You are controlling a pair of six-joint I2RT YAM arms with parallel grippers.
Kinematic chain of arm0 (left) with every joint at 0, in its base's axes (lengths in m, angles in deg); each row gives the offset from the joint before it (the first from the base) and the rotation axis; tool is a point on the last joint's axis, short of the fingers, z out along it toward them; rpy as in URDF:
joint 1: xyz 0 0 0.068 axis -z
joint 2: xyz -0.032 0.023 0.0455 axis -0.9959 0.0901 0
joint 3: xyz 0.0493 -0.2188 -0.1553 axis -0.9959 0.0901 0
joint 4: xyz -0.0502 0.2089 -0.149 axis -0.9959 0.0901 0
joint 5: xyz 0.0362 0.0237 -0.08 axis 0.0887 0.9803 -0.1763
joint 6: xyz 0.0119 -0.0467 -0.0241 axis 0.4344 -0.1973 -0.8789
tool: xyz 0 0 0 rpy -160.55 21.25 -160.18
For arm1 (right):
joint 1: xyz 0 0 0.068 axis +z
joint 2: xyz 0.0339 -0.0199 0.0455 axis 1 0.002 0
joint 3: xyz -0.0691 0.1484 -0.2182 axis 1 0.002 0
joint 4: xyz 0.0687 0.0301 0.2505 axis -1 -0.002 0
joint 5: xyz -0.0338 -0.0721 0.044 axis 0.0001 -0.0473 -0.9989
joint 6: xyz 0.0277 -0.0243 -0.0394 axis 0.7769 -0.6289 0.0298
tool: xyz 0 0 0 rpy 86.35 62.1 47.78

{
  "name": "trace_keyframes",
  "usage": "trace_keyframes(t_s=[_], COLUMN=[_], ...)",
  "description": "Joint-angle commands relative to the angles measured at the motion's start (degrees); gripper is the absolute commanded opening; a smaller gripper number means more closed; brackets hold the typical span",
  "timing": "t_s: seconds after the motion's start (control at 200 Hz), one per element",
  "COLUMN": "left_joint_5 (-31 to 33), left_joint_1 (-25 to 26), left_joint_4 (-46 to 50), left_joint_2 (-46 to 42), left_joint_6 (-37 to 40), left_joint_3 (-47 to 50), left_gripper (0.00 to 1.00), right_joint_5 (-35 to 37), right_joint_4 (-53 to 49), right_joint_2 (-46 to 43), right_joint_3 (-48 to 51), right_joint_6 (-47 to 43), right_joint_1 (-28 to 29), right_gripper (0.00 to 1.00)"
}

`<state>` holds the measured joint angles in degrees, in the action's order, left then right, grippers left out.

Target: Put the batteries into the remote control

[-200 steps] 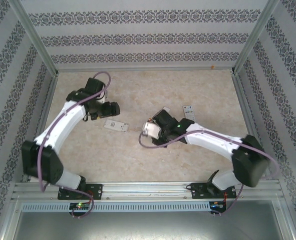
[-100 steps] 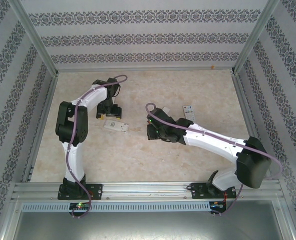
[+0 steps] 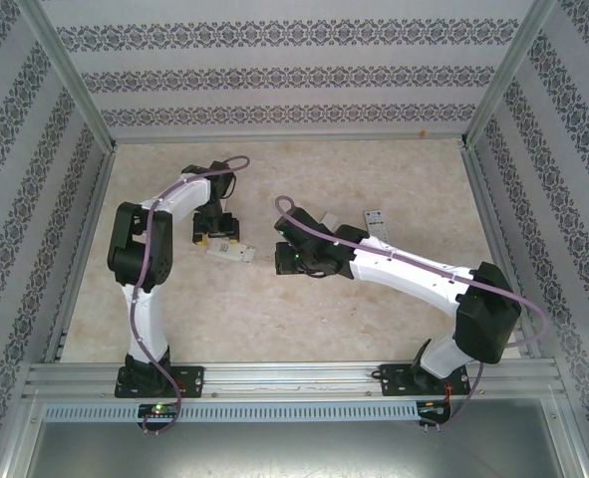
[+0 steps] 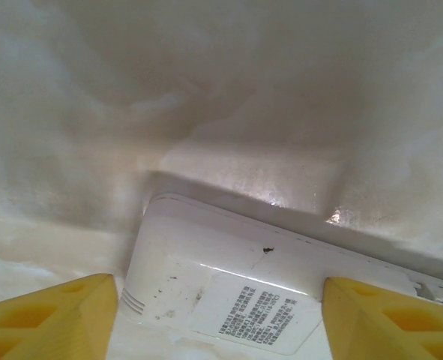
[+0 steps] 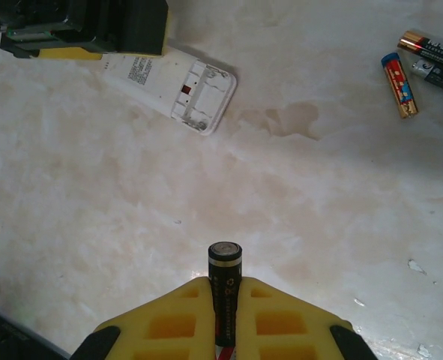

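The remote control (image 3: 234, 253) lies back-up on the table, its battery bay (image 5: 199, 94) uncovered and empty. My left gripper (image 4: 220, 300) is down over the labelled end of the remote (image 4: 206, 270), a yellow finger (image 4: 52, 315) on each side and a thin gap at the left one; it is open. It is also seen from the right wrist as the left gripper (image 5: 86, 26) on that end. My right gripper (image 5: 225, 304) is shut on a black battery (image 5: 225, 264) that points forward, well up over bare table to the right of the remote. Three loose batteries (image 5: 399, 84) lie further right.
A shorter white remote (image 3: 376, 221) lies at the back right, with a small white piece (image 3: 327, 218) beside the right arm. Metal frame rails and patterned walls close in the table (image 3: 274, 309) on all sides.
The left arm swung its elbow in and its gripper settled over the remote's end, jaws narrowing. The right gripper moved left toward the remote, still holding the battery.
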<state>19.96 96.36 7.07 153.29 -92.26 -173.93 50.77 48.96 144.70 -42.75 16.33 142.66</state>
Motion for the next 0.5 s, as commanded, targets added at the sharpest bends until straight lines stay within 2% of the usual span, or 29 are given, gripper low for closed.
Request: trace_keyframes(t_s=[0.0, 0.235, 0.38, 0.495], left_joint_5=[-0.2, -5.2, -0.3, 2.1], left_joint_1=[-2.0, -2.6, -4.1, -4.8], left_joint_4=[0.7, -1.0, -2.6, -2.9], left_joint_2=[-2.5, -9.3, -9.1, -4.7], left_joint_6=[-3.6, -9.5, -10.1, -8.9], left_joint_3=[3.1, 7.3, 4.8, 2.2], left_gripper=[0.68, 0.64, 0.71, 0.74], right_joint_5=[-0.5, 0.1, -0.7, -1.0], right_joint_4=[-2.4, -2.3, -2.4, -2.5], right_joint_2=[0.6, 0.8, 1.8, 2.2], right_joint_3=[-1.6, -2.0, -3.3, -3.3], right_joint_6=[-1.0, -1.0, -1.2, -1.3], right_joint_1=[0.6, 0.6, 0.6, 0.6], right_gripper=[0.10, 0.10, 0.10, 0.10])
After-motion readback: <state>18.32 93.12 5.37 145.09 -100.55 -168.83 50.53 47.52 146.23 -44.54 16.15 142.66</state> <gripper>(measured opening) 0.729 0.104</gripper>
